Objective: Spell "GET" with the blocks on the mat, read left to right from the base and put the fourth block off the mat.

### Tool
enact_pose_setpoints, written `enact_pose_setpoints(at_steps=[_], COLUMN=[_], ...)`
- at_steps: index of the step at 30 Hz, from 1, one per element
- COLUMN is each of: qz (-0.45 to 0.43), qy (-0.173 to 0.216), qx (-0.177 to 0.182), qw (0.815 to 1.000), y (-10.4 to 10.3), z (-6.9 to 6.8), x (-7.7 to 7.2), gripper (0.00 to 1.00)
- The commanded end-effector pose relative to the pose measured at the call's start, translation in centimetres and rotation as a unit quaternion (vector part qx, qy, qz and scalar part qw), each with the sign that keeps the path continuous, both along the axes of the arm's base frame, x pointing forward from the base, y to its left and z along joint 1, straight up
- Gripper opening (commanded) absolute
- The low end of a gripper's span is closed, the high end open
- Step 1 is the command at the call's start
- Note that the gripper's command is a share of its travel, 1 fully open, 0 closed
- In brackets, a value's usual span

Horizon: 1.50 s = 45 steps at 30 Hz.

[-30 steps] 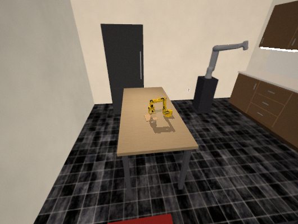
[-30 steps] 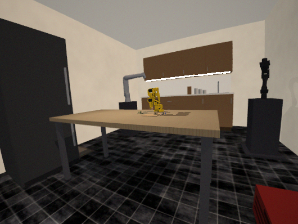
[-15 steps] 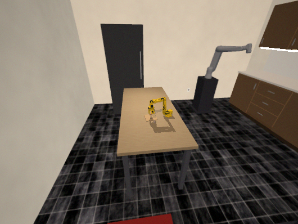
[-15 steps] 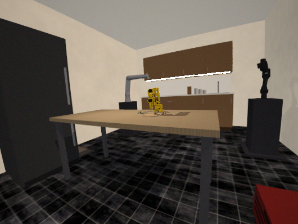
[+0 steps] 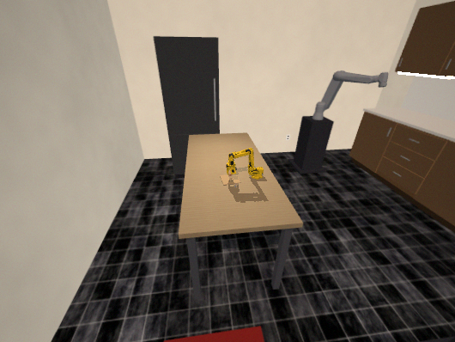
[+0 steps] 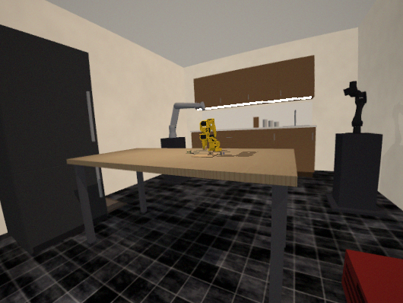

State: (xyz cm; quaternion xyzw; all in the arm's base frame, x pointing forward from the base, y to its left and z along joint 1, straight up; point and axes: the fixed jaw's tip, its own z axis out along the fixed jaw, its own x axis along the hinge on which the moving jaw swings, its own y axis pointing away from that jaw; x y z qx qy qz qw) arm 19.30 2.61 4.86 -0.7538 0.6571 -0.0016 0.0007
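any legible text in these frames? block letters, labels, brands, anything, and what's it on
None can be read.
Blocks on the mat under the gripper: letters too small and blurred in both views.
Yellow arm, fridge, cabinets: no visible marking.

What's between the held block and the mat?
Nothing visible. The gripper is shut on a block, too small to read, low over the mat on the table; other blocks there are too small to place.
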Motion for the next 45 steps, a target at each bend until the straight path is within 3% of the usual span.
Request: enact_pose_setpoints(at_steps=[1, 45], qz=[0.003, 0.002], qy=[-0.031, -0.031], qx=[0.005, 0.005], qw=[0.999, 0.999], y=[0.2, 0.1], z=[0.8, -0.7], x=[0.6, 0.7], gripper=[0.00, 0.00])
